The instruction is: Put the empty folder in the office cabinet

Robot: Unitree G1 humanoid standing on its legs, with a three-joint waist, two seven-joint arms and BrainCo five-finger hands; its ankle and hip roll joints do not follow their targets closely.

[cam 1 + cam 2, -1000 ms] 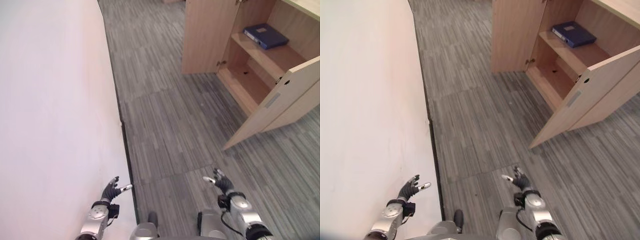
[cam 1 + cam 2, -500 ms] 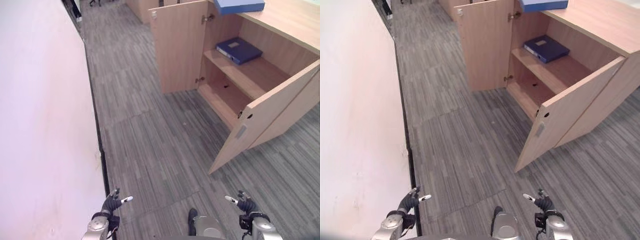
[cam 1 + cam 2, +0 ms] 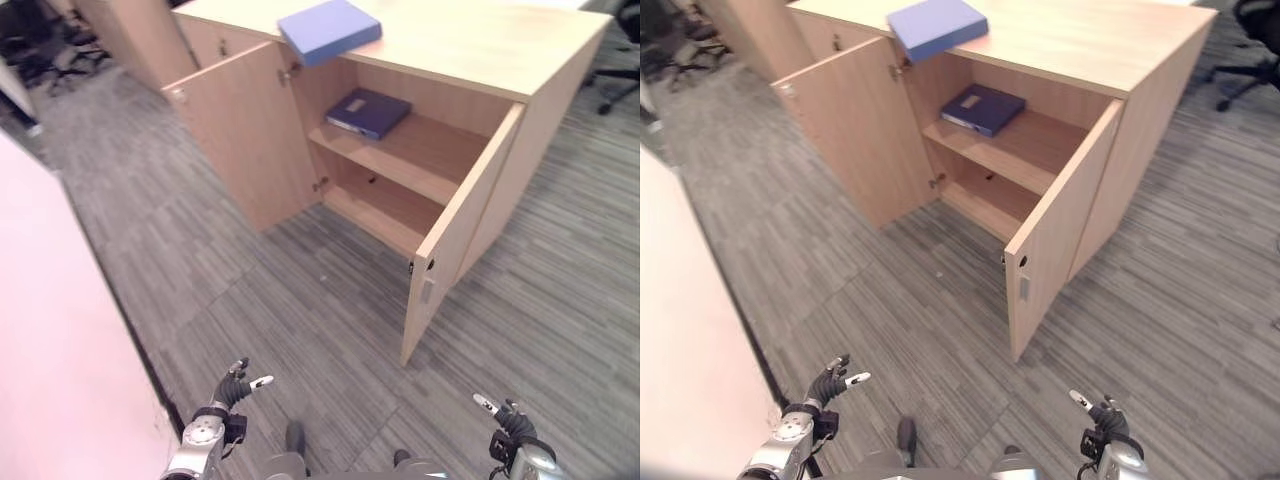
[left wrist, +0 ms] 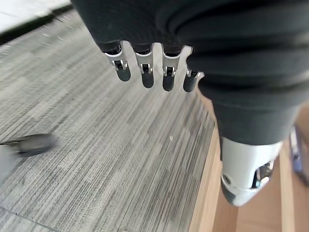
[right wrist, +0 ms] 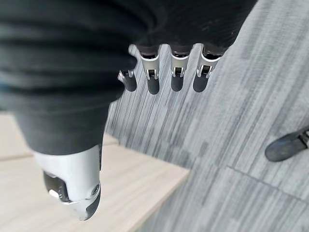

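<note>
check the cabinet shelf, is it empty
No: a dark blue folder lies flat on the upper shelf of the open cabinet, and a lighter blue folder rests on the cabinet's top.

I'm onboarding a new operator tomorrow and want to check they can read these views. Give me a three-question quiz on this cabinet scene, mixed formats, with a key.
1. True or false: both doors of the office cabinet stand open.
2. Multiple choice: where does the light blue folder lie? A) on the floor B) on the cabinet's top C) on the lower shelf
3. Fill in: the dark blue folder lies flat on the ____ shelf inside.

Key
1. True; the left door and right door are both swung out.
2. B
3. upper

Both the left hand and right hand hold nothing, fingers relaxed.
</note>
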